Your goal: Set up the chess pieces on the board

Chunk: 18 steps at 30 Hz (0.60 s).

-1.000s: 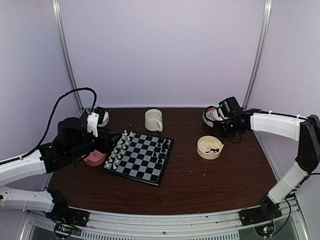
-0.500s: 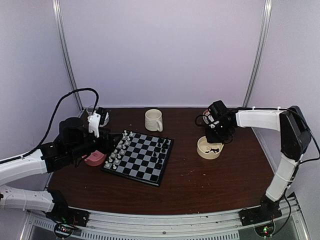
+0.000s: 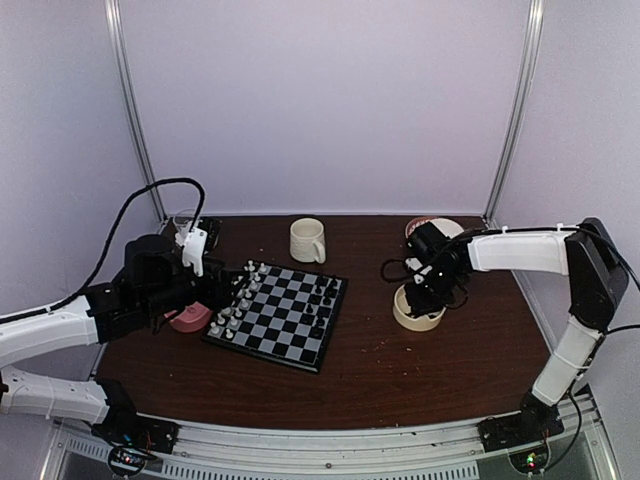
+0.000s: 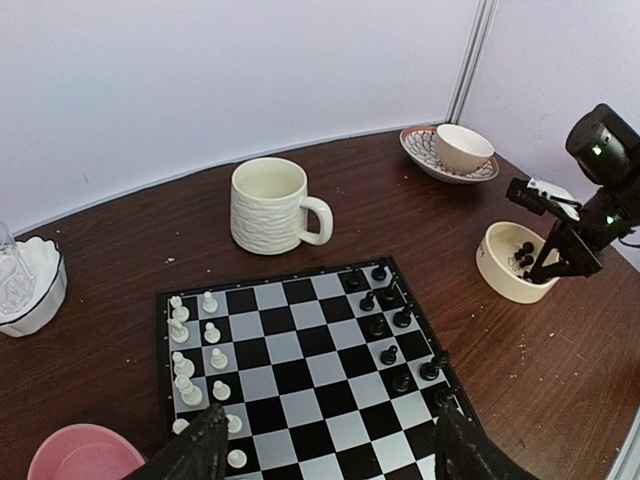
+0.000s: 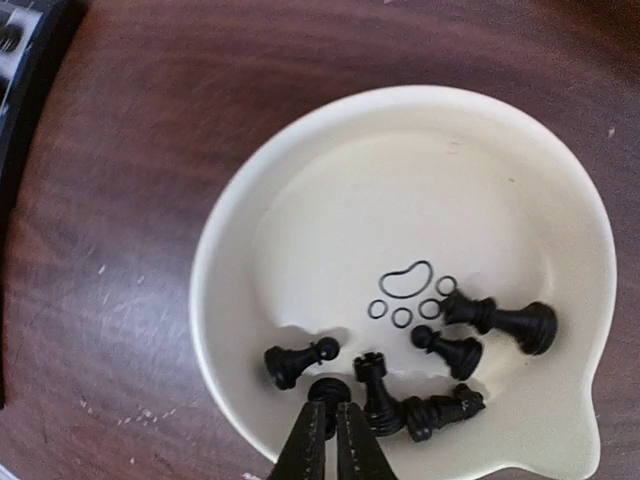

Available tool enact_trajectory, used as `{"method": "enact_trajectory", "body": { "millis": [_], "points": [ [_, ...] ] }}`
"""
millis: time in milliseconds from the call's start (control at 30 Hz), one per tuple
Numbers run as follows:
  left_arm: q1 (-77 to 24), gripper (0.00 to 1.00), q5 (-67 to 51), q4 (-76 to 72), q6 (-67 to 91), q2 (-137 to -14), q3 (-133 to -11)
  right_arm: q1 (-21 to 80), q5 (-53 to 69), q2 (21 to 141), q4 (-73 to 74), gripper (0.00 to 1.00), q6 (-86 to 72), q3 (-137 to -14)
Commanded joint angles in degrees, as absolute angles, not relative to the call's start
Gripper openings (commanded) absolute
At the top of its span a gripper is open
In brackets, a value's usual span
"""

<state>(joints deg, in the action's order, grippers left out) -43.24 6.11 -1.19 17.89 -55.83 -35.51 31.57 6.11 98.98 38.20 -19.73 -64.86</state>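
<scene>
The board (image 3: 282, 318) lies left of centre, with white chess pieces (image 4: 185, 365) along its left side and black chess pieces (image 4: 390, 320) along its right. My left gripper (image 4: 330, 452) hovers open by the board's left edge, with nothing between its fingers (image 4: 205, 445). My right gripper (image 5: 330, 415) reaches down into a cream bowl (image 5: 230, 250) and is shut just above a black piece (image 5: 331, 390), holding nothing. Several more black pieces (image 5: 500, 322) lie loose in that bowl. In the top view the right gripper (image 3: 420, 298) sits over the bowl (image 3: 408, 318).
A cream mug (image 3: 307, 240) stands behind the board. A pink bowl (image 3: 188, 320) lies left of the board, under the left arm. A glass (image 3: 187, 219) stands at the back left, by a white dish (image 4: 30, 290). A patterned saucer (image 4: 415, 150) holding a cup (image 4: 462, 146) sits at the back right.
My right arm swung from the back-right saucer to the cream bowl and lowered into it, its jaws opening briefly and then closing again. The left arm shifted slightly.
</scene>
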Motion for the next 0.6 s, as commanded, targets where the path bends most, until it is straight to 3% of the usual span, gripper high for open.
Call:
{"method": "enact_trajectory", "body": {
  "millis": [0, 200, 300, 500, 567],
  "points": [
    [-43.6, 0.71, 5.2, -2.0, 17.1, -56.4, -37.7, 37.6, 11.3, 96.8, 38.4, 0.08, -22.3, -63.7],
    [-43.6, 0.71, 5.7, -1.4, 16.6, -56.1, -37.9, 43.2, 6.9, 98.2, 43.7, 0.07, -22.9, -69.2],
    [-43.7, 0.71, 5.7, -1.3, 16.5, -56.2, -38.0, 43.2, 0.6, 95.0, 45.9, 0.22, -23.5, -69.4],
    [-43.7, 0.71, 5.6, -1.3, 16.6, -56.4, -38.1, 43.1, -11.5, 87.9, 50.1, 0.36, -29.9, -67.9],
    [-43.7, 0.71, 5.5, -1.2, 16.7, -56.3, -38.1, 43.1, -14.4, 83.7, 50.2, 0.54, -33.3, -65.5]
  ]
}}
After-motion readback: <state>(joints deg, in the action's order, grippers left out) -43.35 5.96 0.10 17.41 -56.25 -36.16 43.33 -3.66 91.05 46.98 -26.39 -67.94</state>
